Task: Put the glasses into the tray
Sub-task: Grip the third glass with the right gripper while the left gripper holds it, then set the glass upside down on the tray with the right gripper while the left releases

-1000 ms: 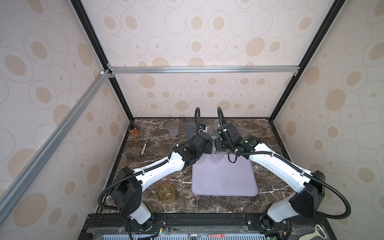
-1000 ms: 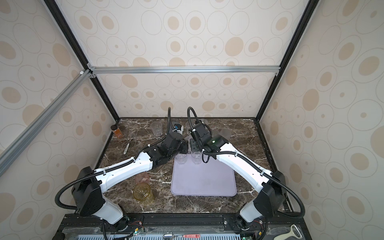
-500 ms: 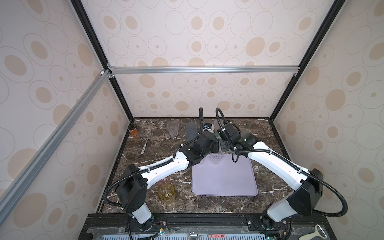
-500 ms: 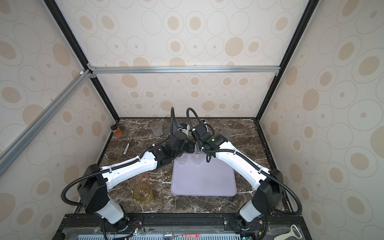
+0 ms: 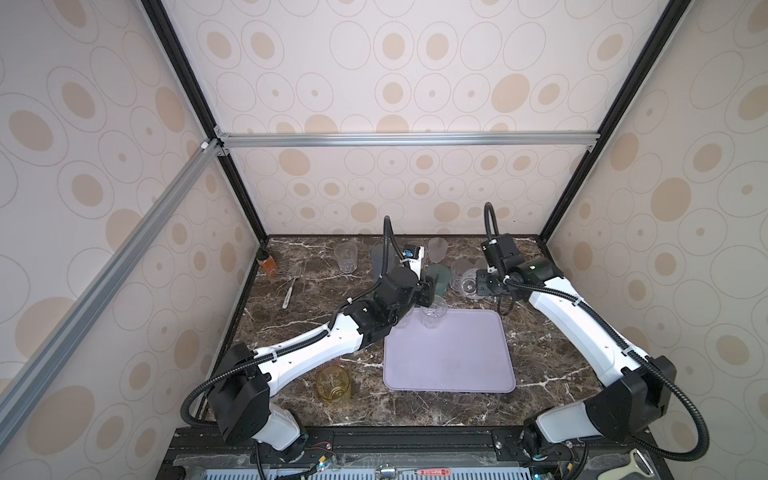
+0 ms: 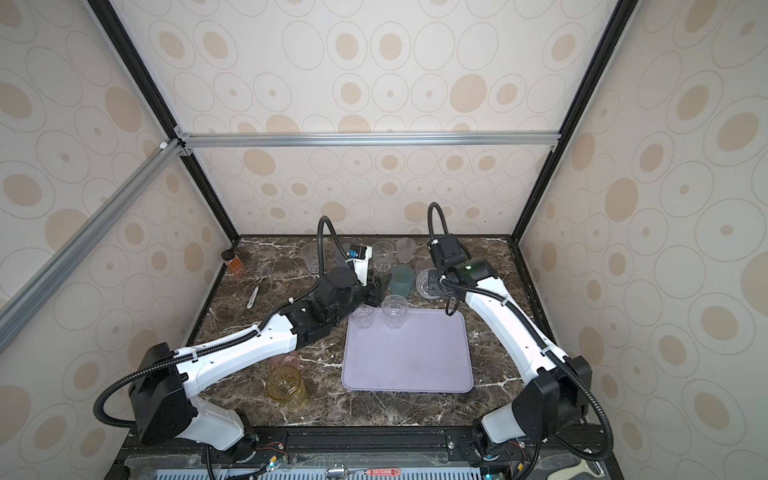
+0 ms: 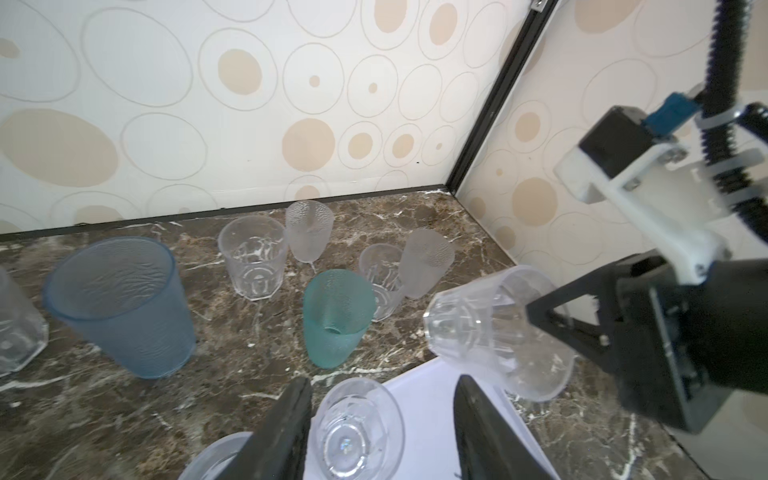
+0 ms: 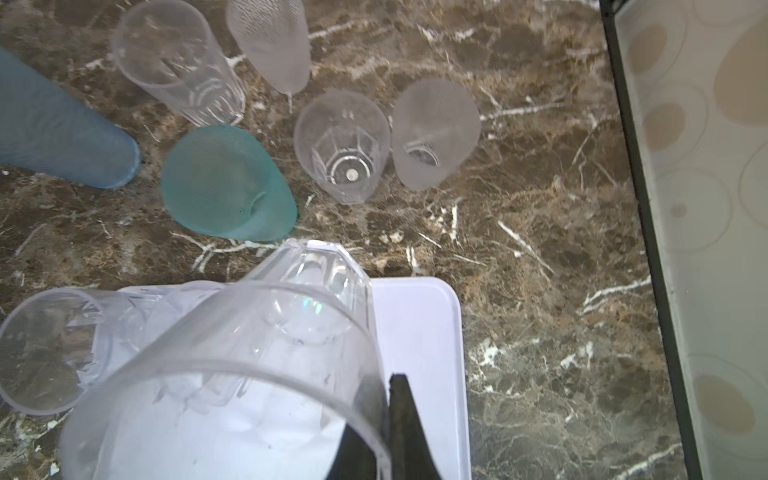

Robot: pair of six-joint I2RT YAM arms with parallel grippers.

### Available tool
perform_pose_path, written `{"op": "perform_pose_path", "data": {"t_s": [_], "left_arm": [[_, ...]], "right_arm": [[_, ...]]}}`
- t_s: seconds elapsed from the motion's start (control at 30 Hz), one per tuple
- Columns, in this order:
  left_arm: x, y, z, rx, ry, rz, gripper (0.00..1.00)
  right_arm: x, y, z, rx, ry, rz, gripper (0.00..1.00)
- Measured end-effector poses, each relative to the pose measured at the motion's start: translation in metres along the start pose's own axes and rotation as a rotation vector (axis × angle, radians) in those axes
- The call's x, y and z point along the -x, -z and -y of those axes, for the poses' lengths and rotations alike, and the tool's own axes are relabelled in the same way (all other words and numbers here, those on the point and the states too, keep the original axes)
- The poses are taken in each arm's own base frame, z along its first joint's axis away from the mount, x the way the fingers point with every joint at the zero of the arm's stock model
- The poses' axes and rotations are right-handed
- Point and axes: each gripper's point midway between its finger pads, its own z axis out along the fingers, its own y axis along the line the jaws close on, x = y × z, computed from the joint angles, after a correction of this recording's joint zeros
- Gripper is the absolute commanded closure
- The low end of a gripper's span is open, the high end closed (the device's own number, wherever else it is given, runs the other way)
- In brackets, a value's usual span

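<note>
**Right arm carried a tilted tumbler at the tray's far corner**

We saw the right pincer (image 8: 384,386) clenched on the rim wall of a clear faceted tumbler (image 8: 249,353), one finger inside and one outside. The tumbler hung clear of the bench (image 5: 316,291), above the far right corner of the lavender tray (image 5: 449,361). Its long axis was tilted well off upright, with the base pointing away from the pincer, toward the left arm's side. In our judgement the coming move turned on that tilt. The base had to swing down before the glass could stand on the bare tray floor below it.

The left pincer (image 7: 382,380) stood released, its fingers parted either side of a clear tumbler (image 7: 357,432). That one stood upright at the tray's far edge, beside a second clear tumbler (image 6: 362,315). A teal tumbler (image 7: 336,316) stood on the bench just beyond the left pincer, nearer the left arm than the right.
</note>
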Motion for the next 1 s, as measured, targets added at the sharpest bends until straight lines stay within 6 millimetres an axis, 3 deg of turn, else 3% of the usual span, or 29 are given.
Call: {"op": "perform_pose_path", "data": {"t_s": [0.17,0.3,0.57,1.0], "left_arm": [[-0.032,0.005,-0.025,0.071,-0.107,-0.003,0.43],[-0.046,0.005,-0.034,0.089,-0.137,-0.002,0.43],[-0.034,0.005,-0.033,0.092,-0.141,0.052,0.43],[-0.034,0.003,-0.033,0.096,-0.147,0.058,0.43]], "right_arm": [[-0.037,-0.018,0.024,0.037,-0.066,-0.182,1.0],[-0.057,-0.033,0.015,0.081,-0.07,-0.283,1.0],[-0.072,-0.074,-0.001,0.113,-0.088,-0.385,1.0],[-0.081,-0.11,-0.003,0.051,-0.067,-0.424,1.0]]}}
